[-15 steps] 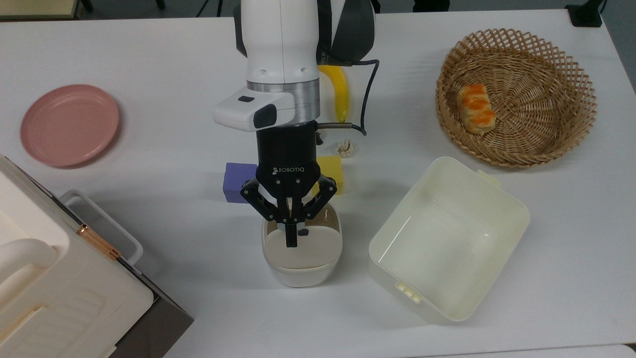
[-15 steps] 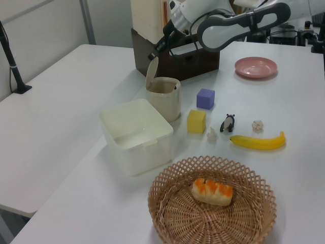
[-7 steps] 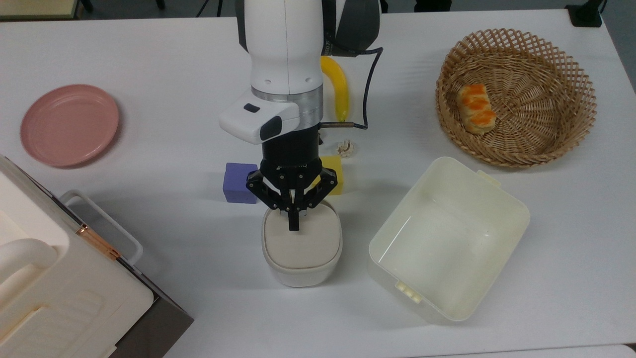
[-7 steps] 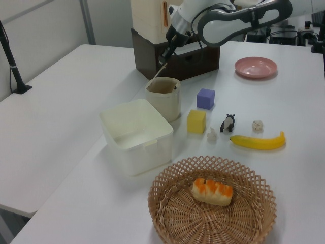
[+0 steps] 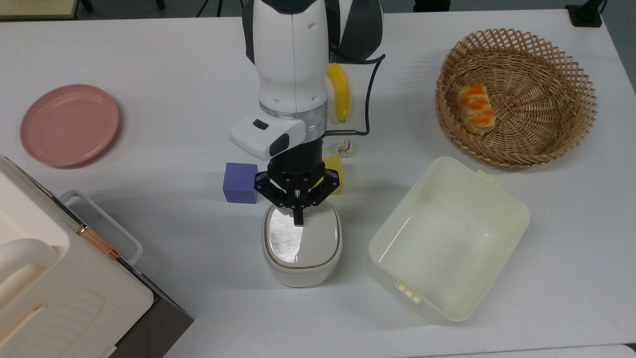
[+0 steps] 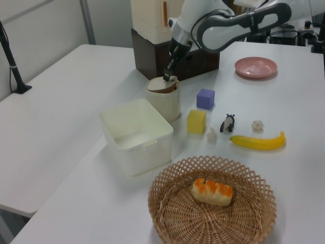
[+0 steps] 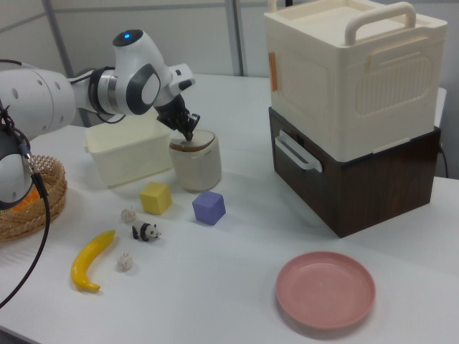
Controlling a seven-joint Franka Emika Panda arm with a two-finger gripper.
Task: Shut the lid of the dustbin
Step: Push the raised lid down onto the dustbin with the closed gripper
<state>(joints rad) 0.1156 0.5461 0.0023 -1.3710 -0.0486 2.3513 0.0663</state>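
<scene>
Jaws pressed together, nothing between them; the gripper [image 5: 298, 219] points down with its tip touching the lid [image 5: 302, 239] near the lid's 12 o'clock edge in the top view. In the left view the gripper [image 6: 166, 79] meets the lid [image 6: 162, 86], which tilts slightly over the rim. Lid lies nearly flat on the dustbin [image 5: 301, 271], which stands near table [image 5: 149, 74] centre. Purple cube [image 5: 240, 182] sits at 10 o'clock from the dustbin, yellow cube [image 5: 336, 175] at 1 o'clock, both near it. Cream tub [image 5: 447, 238] lies at 3 o'clock, just beside. Wicker basket [image 5: 516, 94] at 2 o'clock, well apart, holds an orange-topped pastry [image 5: 476, 108]. Pink plate [image 5: 69, 124] at 10 o'clock, far off. Banana [image 5: 340, 92] at 12 o'clock, partly behind the arm.
</scene>
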